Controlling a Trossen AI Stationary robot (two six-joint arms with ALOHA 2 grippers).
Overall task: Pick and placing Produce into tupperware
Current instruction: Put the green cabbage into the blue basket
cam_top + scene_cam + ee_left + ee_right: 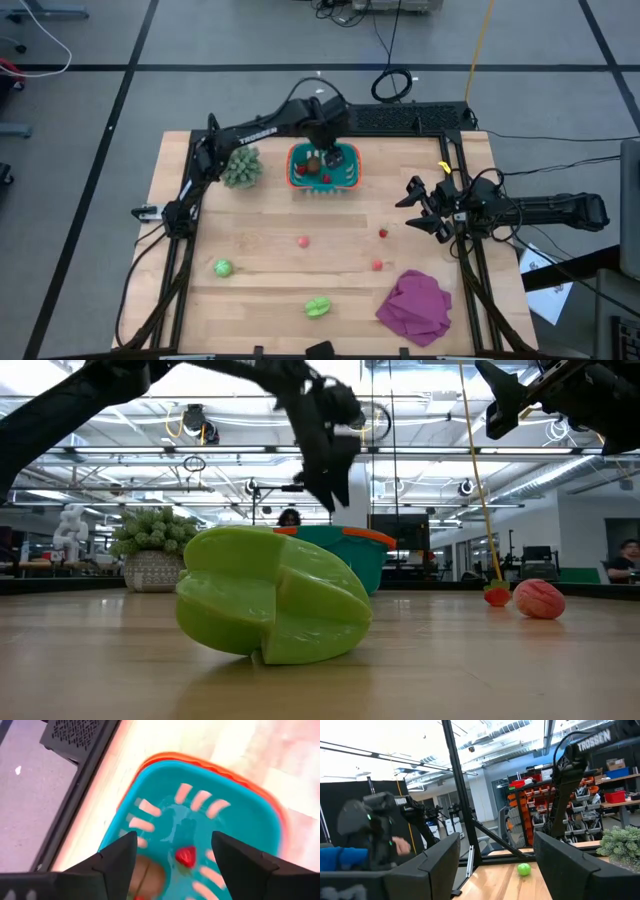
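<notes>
Produce counted: we see three red pieces and two green pieces on the bench; beneath the left end effector, fingers apart, the teal tupperware holds two reds and one brown.

Both arms are dark, near-black, jointed tubes. White lettering marks the left arm behind its left pincer. Yellow markings and black cables sit beside the right pincer, whose fingers are matte wedges.

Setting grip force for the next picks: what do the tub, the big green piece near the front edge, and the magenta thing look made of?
Tupperware: looks like moulded plastic, glossy, with a smooth orange-red rim and slotted base.
Green produce piece: seemingly hard plastic, shiny, with visible seam lines and highlights.
Magenta cloth: soft fabric, matte, lying in crumpled folds.
</notes>
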